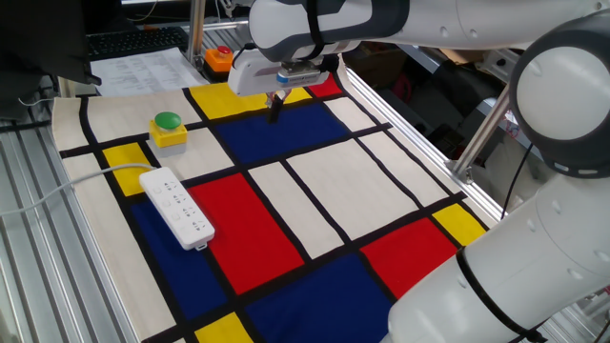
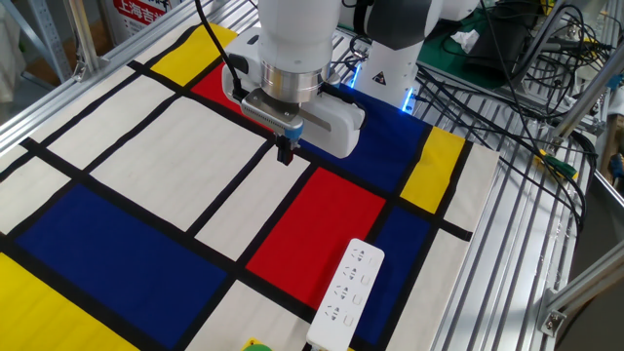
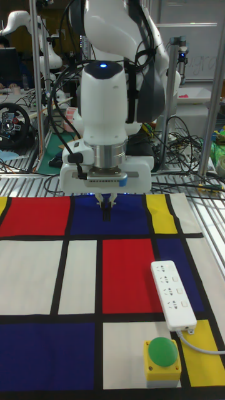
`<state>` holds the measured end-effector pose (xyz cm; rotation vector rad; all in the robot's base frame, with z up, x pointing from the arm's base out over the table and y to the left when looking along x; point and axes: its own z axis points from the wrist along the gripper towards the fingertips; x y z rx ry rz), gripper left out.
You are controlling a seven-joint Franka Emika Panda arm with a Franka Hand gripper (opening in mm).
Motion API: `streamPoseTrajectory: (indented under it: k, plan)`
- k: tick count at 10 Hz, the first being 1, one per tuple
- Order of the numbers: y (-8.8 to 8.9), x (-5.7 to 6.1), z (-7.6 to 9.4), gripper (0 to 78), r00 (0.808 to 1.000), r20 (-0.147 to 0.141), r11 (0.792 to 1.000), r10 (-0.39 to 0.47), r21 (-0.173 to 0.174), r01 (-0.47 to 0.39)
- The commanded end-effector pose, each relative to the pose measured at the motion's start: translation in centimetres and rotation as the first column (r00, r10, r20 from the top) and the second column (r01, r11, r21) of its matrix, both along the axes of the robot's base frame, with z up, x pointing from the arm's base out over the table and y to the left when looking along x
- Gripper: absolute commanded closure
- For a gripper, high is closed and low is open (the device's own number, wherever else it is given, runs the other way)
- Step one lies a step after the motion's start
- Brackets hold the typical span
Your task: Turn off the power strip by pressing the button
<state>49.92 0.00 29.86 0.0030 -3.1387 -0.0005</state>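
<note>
Colour-blocked counter [image 1: 315,191]: fingers [image 1: 274,107], state unclear, hover at upper centre, well apart from power strip [image 1: 177,207]; button unpressed.

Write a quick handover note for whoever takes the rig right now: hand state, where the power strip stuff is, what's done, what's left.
Hand: hanging above a blue patch of the cloth, holding nothing, fingertips together.
Power strip: lies flat on the cloth near one edge, cable attached, well apart from the hand.
Its button: one of the small square switches beside the sockets.
Green button and red button sit nearby; not the targets.
Done: nothing; the strip is untouched.
Left: move over the strip, come down and press its switch.
</note>
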Motion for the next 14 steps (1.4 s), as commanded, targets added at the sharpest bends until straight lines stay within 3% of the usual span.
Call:
streamPoseTrajectory:
  k: [1, 5, 11, 12, 14]
  plan:
    - [0.1, 0.0, 0.0, 77.6, 1.000, 0.010, 0.998, 0.026, 0.056, -0.027]
    - [0.1, 0.0, 0.1, 77.6, 1.000, -0.009, 0.998, 0.015, 0.064, -0.015]
    - [0.4, -0.5, -1.0, 77.6, 1.000, -0.001, 0.999, 0.012, 0.052, -0.012]
    - [0.7, -0.6, -1.0, 77.6, 1.000, -0.002, 1.000, 0.012, 0.018, -0.012]
    - [1.1, -0.7, -0.9, 77.6, 1.000, -0.002, 1.000, 0.006, 0.007, -0.006]
